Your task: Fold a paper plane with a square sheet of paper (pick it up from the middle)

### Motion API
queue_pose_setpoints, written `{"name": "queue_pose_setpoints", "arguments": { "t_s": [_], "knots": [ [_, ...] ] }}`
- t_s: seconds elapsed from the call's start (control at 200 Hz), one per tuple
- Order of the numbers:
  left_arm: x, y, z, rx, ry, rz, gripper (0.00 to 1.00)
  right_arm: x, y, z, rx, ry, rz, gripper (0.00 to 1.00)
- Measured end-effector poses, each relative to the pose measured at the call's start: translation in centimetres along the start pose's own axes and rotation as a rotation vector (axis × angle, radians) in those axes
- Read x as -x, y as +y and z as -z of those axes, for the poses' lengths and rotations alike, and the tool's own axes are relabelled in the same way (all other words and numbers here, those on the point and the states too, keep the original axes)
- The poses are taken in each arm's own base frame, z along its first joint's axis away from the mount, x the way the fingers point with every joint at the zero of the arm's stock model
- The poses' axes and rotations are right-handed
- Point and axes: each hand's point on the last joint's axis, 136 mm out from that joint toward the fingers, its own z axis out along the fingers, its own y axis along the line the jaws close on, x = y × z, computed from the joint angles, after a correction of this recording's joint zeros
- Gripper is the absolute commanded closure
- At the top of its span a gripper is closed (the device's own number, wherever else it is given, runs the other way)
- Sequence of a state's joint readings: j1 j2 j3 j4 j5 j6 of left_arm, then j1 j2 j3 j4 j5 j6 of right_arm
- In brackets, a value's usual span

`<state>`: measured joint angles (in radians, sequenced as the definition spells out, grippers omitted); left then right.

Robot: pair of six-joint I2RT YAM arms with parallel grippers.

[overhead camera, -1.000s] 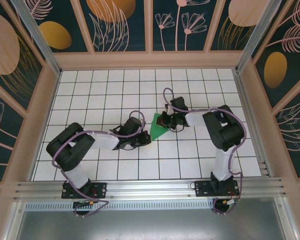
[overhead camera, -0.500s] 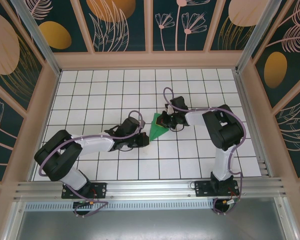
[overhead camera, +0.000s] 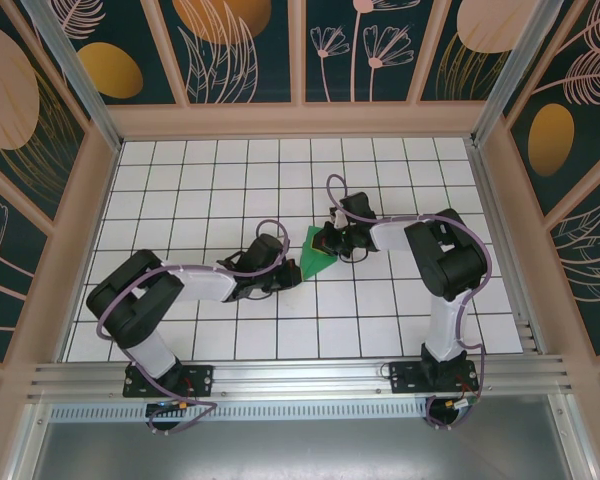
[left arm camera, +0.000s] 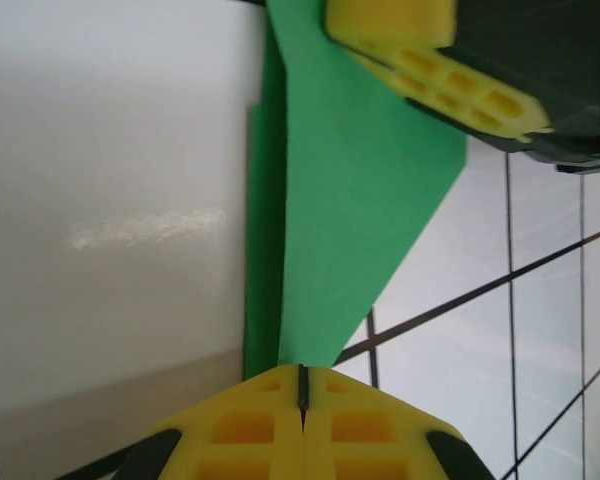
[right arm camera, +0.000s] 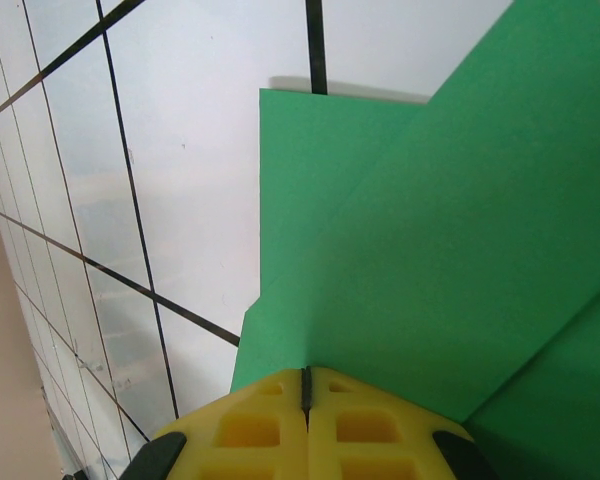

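Left gripper (left arm camera: 302,378) pinching folded green paper (left arm camera: 355,210) tip | right gripper (right arm camera: 305,380) pressing down on the paper | grid table (right arm camera: 195,150) beneath

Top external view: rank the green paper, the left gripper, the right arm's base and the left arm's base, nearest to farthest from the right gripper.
1. green paper, pressed down by the right gripper, mid-table.
2. left gripper, down-left, on the paper's tip.
3. right arm's base, near edge, right side.
4. left arm's base, near edge, left side.
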<state>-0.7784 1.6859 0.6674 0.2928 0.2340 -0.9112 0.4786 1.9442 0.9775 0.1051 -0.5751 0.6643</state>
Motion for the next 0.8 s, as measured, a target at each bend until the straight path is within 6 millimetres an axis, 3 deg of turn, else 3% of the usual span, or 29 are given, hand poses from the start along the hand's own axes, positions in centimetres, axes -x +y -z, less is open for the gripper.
{"name": "queue_pose_setpoints", "arguments": {
  "t_s": [0.47,0.595,0.801],
  "knots": [
    [0.0,0.5,-0.9,0.015,0.004,0.007,1.0,0.4,0.3,0.4,-0.013,-0.017,0.032,0.95],
    [0.1,0.5,-1.0,0.016,0.004,0.011,1.0,0.3,1.4,1.2,0.004,-0.026,0.069,0.97],
    [0.1,0.5,-1.0,0.023,0.009,0.017,1.0,-3.1,2.9,0.8,0.033,0.041,0.116,0.98]
  ]
}}
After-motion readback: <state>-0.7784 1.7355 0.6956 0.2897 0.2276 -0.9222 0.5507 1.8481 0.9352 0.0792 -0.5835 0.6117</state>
